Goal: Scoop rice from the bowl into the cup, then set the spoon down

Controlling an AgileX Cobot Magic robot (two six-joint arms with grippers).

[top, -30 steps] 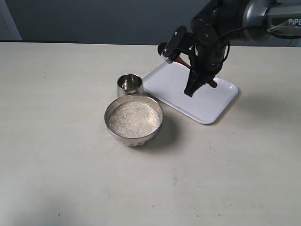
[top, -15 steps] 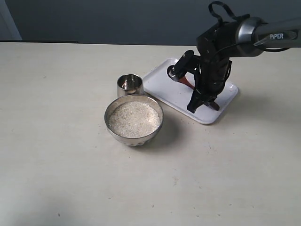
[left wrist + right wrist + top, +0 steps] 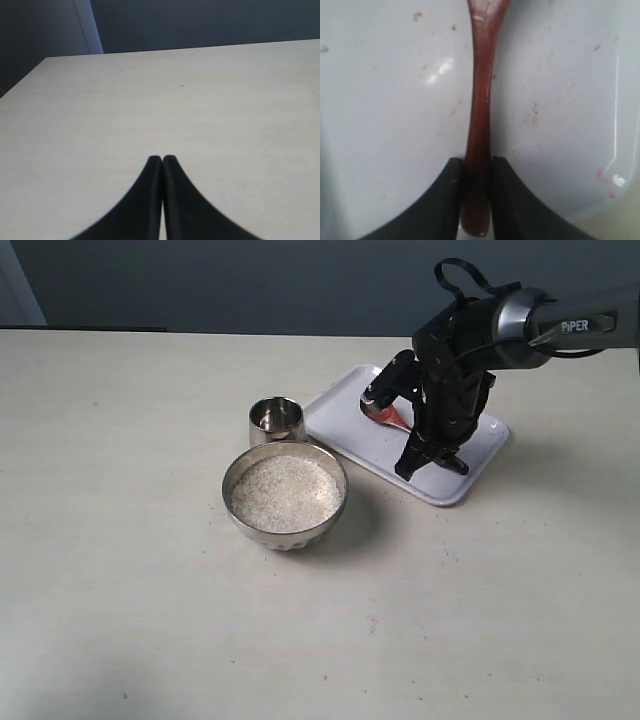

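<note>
The steel bowl [image 3: 286,537] stands mid-table, filled with pale rice [image 3: 285,492]. Just behind it is the small steel cup [image 3: 276,420]. My right gripper [image 3: 430,462] [image 3: 477,167] is down on the white tray [image 3: 345,420] [image 3: 395,125], shut on the end of the handle of the reddish-brown wooden spoon [image 3: 480,110]. The spoon lies along the tray, and its head [image 3: 385,412] shows beside the wrist. My left gripper [image 3: 162,159] is shut on nothing above bare table and is out of the exterior view.
The beige table [image 3: 200,100] ends at a dark wall at the back. The tray carries small reddish specks [image 3: 535,107], and its raised rim [image 3: 616,150] runs close by the gripper. The bowl sits just beside the tray's near-left corner.
My right arm has come down and slightly forward, lowering the spoon from above the tray onto it. The bowl, the cup and the tray have not moved.
</note>
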